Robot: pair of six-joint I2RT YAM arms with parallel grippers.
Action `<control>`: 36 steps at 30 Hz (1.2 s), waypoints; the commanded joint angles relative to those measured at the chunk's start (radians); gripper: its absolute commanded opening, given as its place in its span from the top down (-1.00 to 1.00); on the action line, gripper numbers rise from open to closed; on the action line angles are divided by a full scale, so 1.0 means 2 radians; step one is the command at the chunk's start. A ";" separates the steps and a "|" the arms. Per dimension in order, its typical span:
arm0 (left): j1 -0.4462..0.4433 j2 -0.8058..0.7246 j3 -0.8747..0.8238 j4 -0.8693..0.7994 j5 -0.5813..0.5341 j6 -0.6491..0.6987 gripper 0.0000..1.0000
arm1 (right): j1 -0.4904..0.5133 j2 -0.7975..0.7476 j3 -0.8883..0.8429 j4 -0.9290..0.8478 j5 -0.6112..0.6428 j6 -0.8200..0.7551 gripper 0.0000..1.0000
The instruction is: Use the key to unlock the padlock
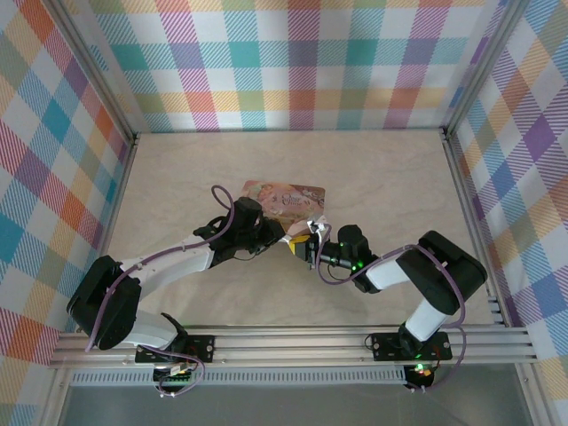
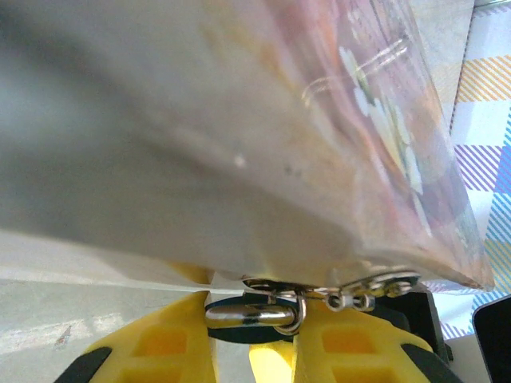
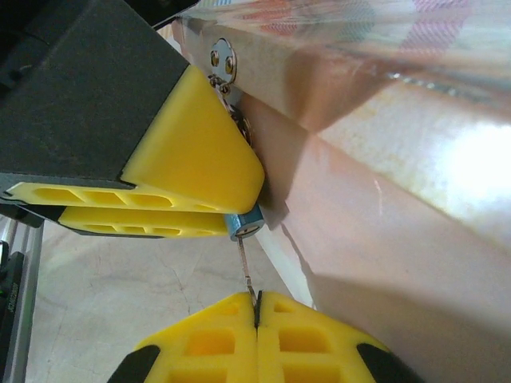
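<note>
One pink box; one blue padlock hangs at its hasp, pinched narrowly by the left gripper. The right gripper is clamped on one thin key, seemingly entering the padlock.

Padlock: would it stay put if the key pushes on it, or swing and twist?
Likely to swing or twist: the padlock joins the tin box only through a small hasp. It looks tiny beside the left fingers, so probably light; their pinch on it should steady it against the key.
</note>
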 commanded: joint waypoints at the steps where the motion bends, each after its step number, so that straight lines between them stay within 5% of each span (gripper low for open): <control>1: -0.003 -0.014 0.013 -0.003 0.036 0.013 0.63 | -0.007 0.007 0.008 0.048 0.015 -0.028 1.00; 36: -0.004 -0.010 0.013 0.001 0.040 0.012 0.63 | -0.017 0.032 0.015 0.078 -0.007 -0.011 1.00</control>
